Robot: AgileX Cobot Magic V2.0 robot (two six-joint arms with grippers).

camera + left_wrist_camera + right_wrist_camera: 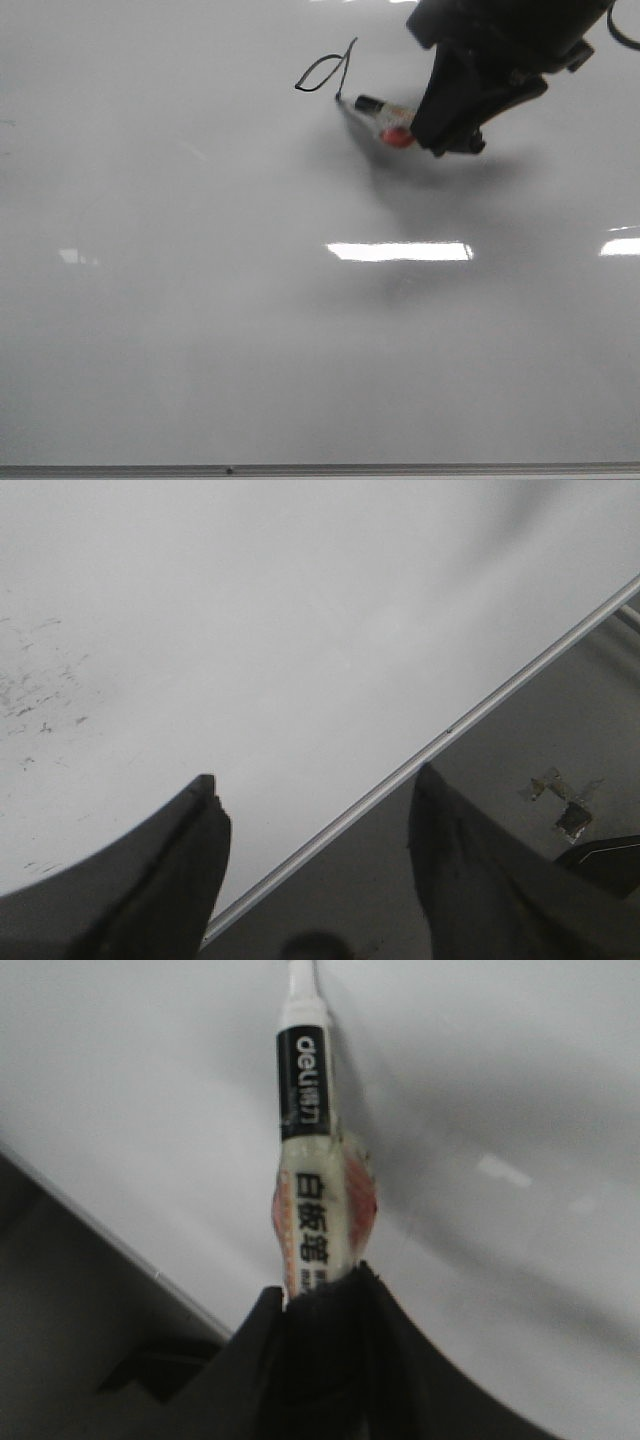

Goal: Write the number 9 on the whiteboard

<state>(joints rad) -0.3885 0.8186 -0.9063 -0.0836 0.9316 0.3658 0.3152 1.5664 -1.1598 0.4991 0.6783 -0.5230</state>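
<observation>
Right fingers clamp marker, tilted, tip at number 9 tail; left fingers apart, empty.

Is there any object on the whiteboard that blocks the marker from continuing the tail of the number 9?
Nothing visible does. The right gripper holds the marker with its tip at the lower end of the number 9, and the whiteboard below it shows only light reflections. The left gripper hangs open near the board's edge.

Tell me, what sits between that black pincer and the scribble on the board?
A marker: the right pincer grips its rear, and its tip meets the tail of the 9 on the whiteboard, seen in the front view.
</observation>
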